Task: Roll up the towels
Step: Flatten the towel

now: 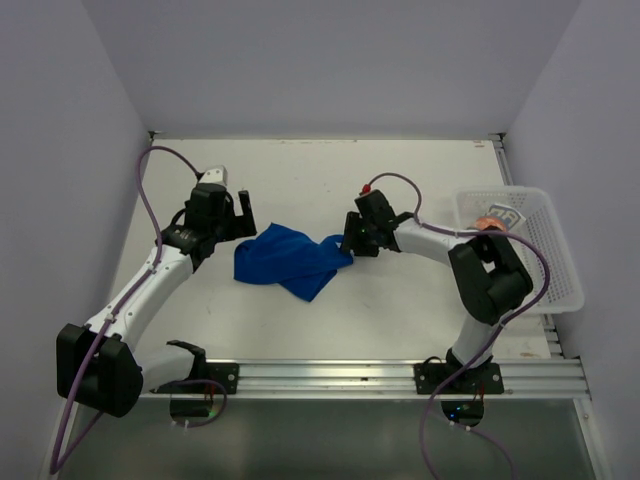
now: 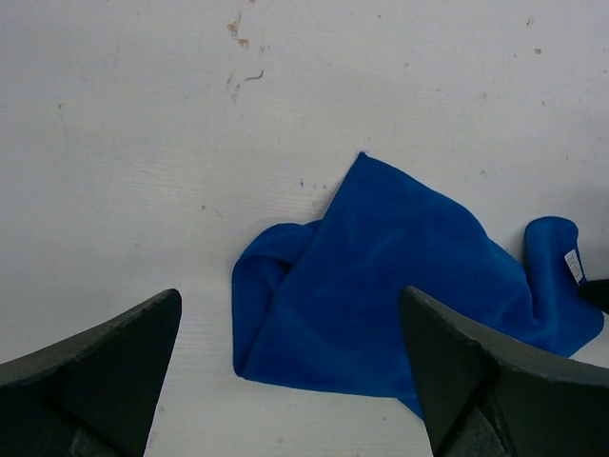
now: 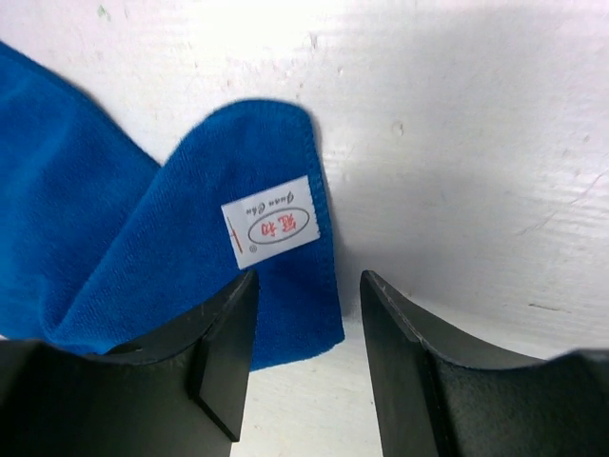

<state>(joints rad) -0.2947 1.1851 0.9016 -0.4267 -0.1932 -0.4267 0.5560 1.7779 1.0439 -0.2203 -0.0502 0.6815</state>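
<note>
Top view, blue towel (image 1: 285, 260): it lies crumpled in the middle of the table (image 1: 300, 170), between my two grippers, and is not rolled yet.
Top view, patterned towel (image 1: 497, 218): it sits in the basket (image 1: 560, 290) at the far right, well apart from the work. I judge it is waiting its turn.
Top view, left arm: it reaches forward from the near-left base. My left gripper (image 1: 238, 207) hangs just left of the blue towel.
Top view, right arm: the elbow is bent by the basket and the forearm reaches left. My right gripper (image 1: 348, 240) is at the towel's right corner.
Left wrist, left gripper: the jaws are spread wide with nothing in them. They look down on the towel's folded left side, placed, I judge, to take that side.
Right wrist, right gripper: the jaws are parted and low over the corner with the white label (image 3: 271, 233). One finger is over cloth and the other over bare table, and nothing is pinched.
Right wrist, reason: a corner is a good place to pull the cloth flat before rolling.
</note>
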